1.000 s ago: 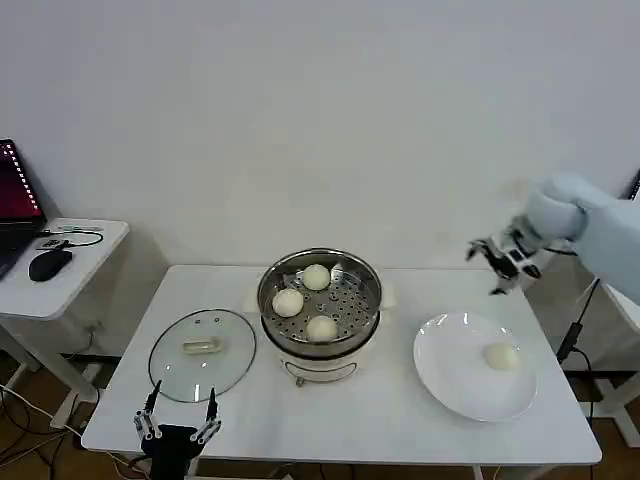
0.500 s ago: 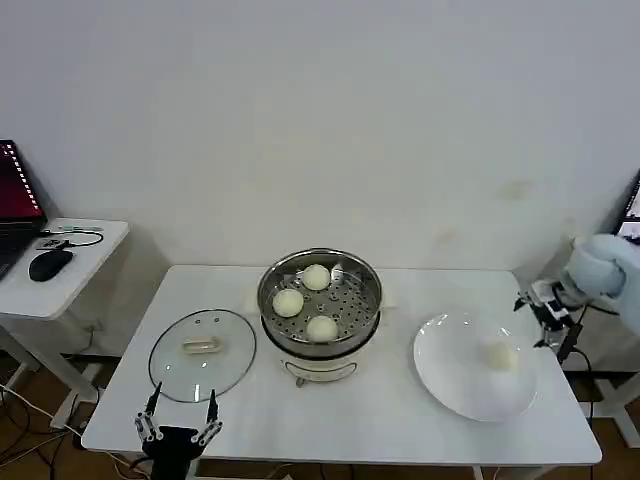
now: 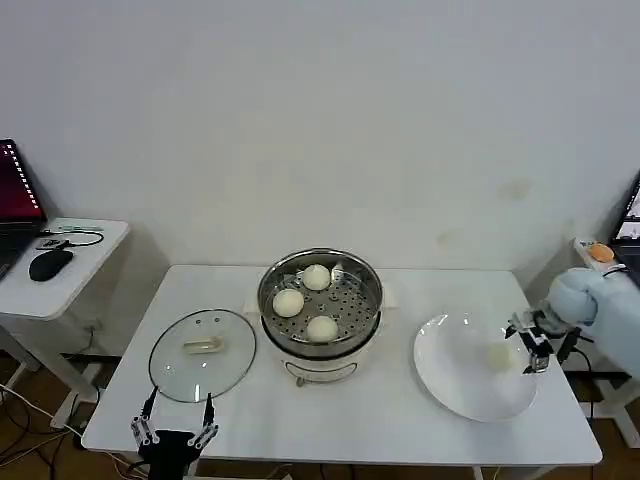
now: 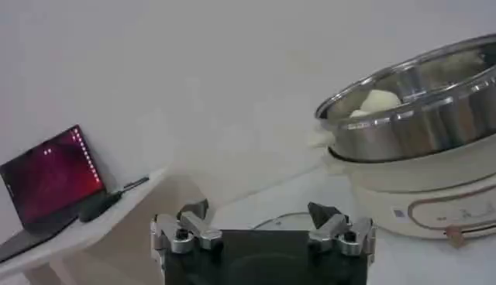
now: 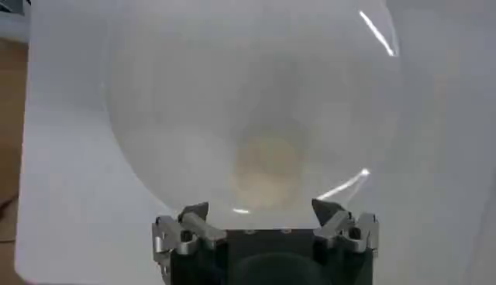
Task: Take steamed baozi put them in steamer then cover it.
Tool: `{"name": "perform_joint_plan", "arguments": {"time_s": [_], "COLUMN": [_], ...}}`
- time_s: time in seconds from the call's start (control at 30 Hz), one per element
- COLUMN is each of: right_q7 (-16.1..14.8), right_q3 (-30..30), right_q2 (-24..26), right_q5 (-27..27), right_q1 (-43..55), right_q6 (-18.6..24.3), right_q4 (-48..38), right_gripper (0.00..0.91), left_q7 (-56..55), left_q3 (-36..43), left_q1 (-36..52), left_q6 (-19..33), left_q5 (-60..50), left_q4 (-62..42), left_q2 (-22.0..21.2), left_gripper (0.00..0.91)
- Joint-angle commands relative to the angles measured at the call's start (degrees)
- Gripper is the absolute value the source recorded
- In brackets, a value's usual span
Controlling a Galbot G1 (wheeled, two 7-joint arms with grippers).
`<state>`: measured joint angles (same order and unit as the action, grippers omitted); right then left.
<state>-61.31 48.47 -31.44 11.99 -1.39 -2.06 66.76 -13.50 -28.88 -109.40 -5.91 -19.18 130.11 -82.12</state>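
So, right pincer (image 3: 540,345) spread wide, hanging over the right edge of the white plate (image 3: 450,385), last baozi (image 3: 499,357) lying loose on the plate just beside it and not gripped; from the right wrist view, same bun (image 5: 267,166) sitting towards the plate's near edge just ahead of the open fingers (image 5: 194,221). Further left on the worktop (image 3: 385,425), steamer (image 3: 320,300) with three baozi (image 3: 288,302) already resting on its perforated floor, shiny basket on the white cooker base. Beyond that, cover (image 3: 202,352) lying flat on the worktop just beside the steamer, handle up. Left pincer (image 3: 172,425) parked at the worktop's near edge, close to the cover, also spread and holding nothing. Small side table (image 3: 75,275) with a mouse (image 3: 48,263) and laptop (image 3: 15,190) off to the far left.
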Motion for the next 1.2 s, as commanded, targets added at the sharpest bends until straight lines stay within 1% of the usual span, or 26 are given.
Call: {"name": "perform_joint_plan", "arguments": {"time_s": [0.03,0.13,0.27,0.33,0.37,0.4,0.53,0.57,0.6,0.67,0.7,0.77,1.0,1.2], "right_q7": [0.58,1.12,1.53,1.53,1.50,1.54,1.65,1.63,1.65,1.64,1.64,1.69,1.57,1.46], "right_q3": [-3.18,-3.47,-4.35,-4.28,-4.23,-4.24,-4.25,-4.25,-4.23,-4.20,-4.19,-4.18,-3.99,-1.01], "right_q2": [-3.53,-4.22,-5.18,-5.36,-5.39,-5.43,-5.02,-4.91,-4.81,-4.44,-4.23,-3.87,-2.55,1.86], "right_q5": [2.05,2.11,2.38,2.32,2.39,2.39,2.23,2.24,2.20,2.19,2.17,1.92,0.91,-3.24], "right_q1": [-4.11,-4.42,-4.57,-4.40,-4.33,-4.25,-4.00,-3.92,-3.89,-3.77,-3.73,-3.67,-2.86,4.71], "right_q6": [0.04,0.09,-0.10,-0.26,-0.31,-0.48,-0.87,-0.86,-0.91,-0.99,-1.04,-1.29,-1.72,-3.48], "right_q4": [-4.98,-6.04,-6.69,-6.67,-6.67,-6.67,-6.11,-6.02,-5.94,-5.59,-5.34,-4.86,-3.10,3.36], "right_gripper": [0.907,0.907,0.846,0.806,0.776,0.725,0.655,0.605,0.574,0.554,0.524,0.494,0.484,0.494], "left_q7": [-0.04,-0.01,-0.01,0.00,0.00,-0.01,-0.04,-0.03,-0.04,-0.04,-0.06,-0.11,-0.18,-0.15], "left_q3": [-0.14,-0.12,-0.06,-0.10,-0.10,-0.10,-0.06,-0.04,-0.03,0.04,0.06,0.07,0.08,0.27], "left_q1": [0.15,0.21,0.25,0.29,0.28,0.24,0.20,0.23,0.25,0.26,0.23,0.17,-0.17,-0.08], "left_q6": [0.02,0.02,0.07,0.07,0.07,0.08,0.12,0.13,0.13,0.14,0.16,0.18,0.29,0.21], "left_q5": [0.05,0.08,0.00,-0.01,0.01,0.01,-0.01,-0.03,-0.05,-0.07,-0.07,-0.06,-0.11,-0.21], "left_q4": [-0.25,-0.24,-0.52,-0.43,-0.40,-0.36,-0.31,-0.30,-0.29,-0.23,-0.18,-0.09,0.36,0.81], "left_q2": [0.03,-0.05,-0.12,-0.20,-0.21,-0.23,-0.28,-0.31,-0.31,-0.35,-0.34,-0.34,-0.32,-0.12], "left_gripper": [0.907,0.907,0.907,0.907,0.907,0.907,0.907,0.907,0.907,0.907,0.907,0.907,0.907,0.907]}}
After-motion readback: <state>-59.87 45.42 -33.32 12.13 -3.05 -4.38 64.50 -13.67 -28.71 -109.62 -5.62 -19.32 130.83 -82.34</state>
